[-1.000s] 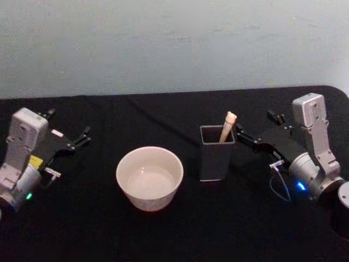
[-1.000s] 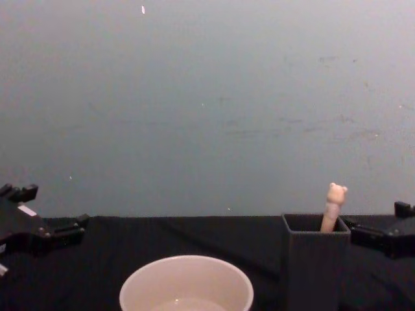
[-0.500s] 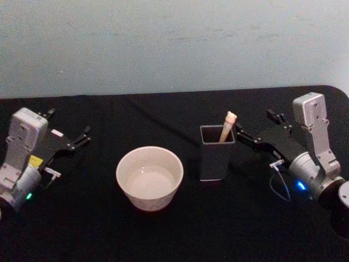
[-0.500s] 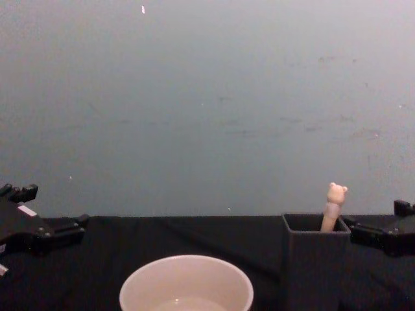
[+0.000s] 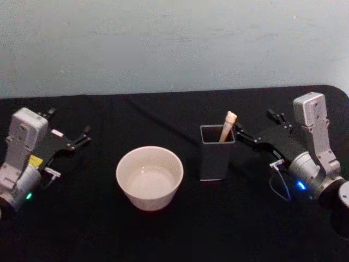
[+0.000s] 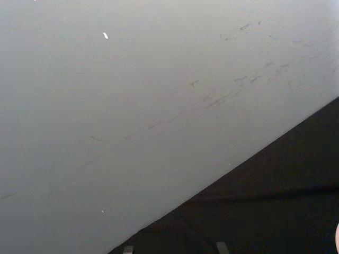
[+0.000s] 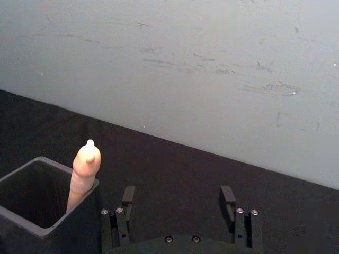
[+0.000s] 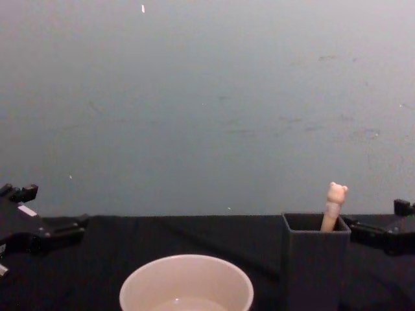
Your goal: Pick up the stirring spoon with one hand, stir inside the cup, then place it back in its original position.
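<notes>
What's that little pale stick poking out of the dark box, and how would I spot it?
On the black table, right of the wide cream cup, stands a tall dark square holder. Leaning in its far right corner is the stirring spoon. It is the one slim beige thing there, topped by a tiny bear head.
</notes>
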Tool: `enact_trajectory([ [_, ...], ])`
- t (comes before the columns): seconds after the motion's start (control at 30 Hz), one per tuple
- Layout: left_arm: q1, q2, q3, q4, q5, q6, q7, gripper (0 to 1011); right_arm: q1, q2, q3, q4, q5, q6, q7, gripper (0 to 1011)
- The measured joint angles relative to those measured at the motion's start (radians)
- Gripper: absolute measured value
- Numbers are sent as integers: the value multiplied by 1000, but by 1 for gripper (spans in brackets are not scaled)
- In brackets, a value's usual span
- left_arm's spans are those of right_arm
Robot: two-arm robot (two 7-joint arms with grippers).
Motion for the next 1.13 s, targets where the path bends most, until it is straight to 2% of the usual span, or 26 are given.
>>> enact_trajectory([
  [1.13,0,0,0,0,0,0,0,1001,0,0,0,0,1,0,0,1000],
])
